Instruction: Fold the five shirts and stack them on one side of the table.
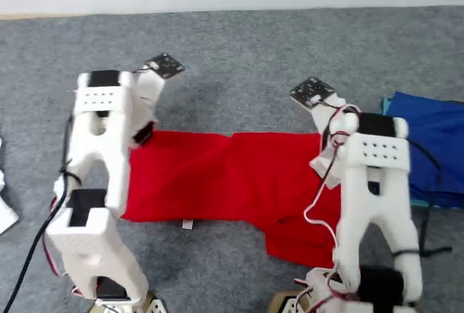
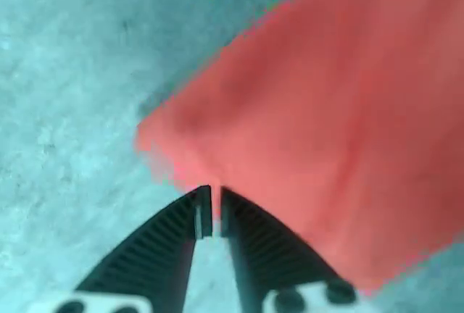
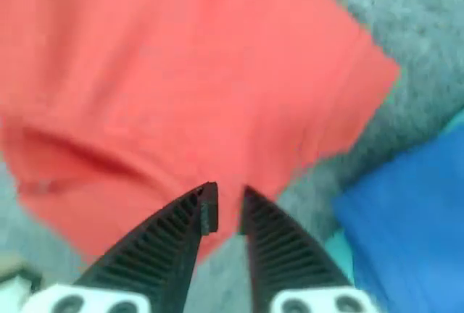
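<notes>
A red shirt lies spread across the middle of the grey table, with a flap sticking out toward the front at its right end. My left gripper sits at the shirt's far left corner. In the left wrist view the gripper is almost closed at the edge of the red shirt. My right gripper is low over the shirt's right part. In the right wrist view the gripper is almost closed above the edge of the red shirt.
A blue shirt lies at the right edge of the table over something teal, close to the right arm; the blue shirt also appears beside the red one. A white cloth pokes in at the left edge. Grey carpet stretches behind.
</notes>
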You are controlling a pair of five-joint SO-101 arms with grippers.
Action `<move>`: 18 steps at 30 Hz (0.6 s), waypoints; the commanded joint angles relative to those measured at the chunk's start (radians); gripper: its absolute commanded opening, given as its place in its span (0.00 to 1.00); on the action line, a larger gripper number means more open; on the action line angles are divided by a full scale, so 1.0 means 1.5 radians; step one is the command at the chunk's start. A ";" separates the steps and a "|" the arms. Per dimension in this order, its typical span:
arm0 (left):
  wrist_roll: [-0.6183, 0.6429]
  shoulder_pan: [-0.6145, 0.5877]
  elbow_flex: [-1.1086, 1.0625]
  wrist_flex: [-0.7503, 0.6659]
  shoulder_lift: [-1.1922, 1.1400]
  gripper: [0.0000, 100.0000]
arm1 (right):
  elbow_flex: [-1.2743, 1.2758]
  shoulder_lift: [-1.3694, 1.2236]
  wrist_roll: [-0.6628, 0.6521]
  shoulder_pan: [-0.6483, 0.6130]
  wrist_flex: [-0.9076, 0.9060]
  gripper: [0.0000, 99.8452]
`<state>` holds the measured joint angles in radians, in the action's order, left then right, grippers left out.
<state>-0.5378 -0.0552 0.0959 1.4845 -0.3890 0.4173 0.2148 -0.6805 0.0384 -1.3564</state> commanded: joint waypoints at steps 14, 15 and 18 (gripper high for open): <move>0.151 -0.018 0.028 -0.060 -0.074 0.00 | -0.008 -0.209 0.070 0.010 0.250 0.01; 0.150 -0.027 0.028 -0.066 -0.074 0.00 | -0.008 -0.213 0.069 0.018 0.257 0.01; 0.150 -0.043 0.028 -0.072 -0.074 0.00 | -0.008 -0.214 0.066 0.036 0.270 0.01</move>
<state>-0.3168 -0.0982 0.1005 1.3940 -0.5117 0.4173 -0.1151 -0.5869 0.0644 -0.9743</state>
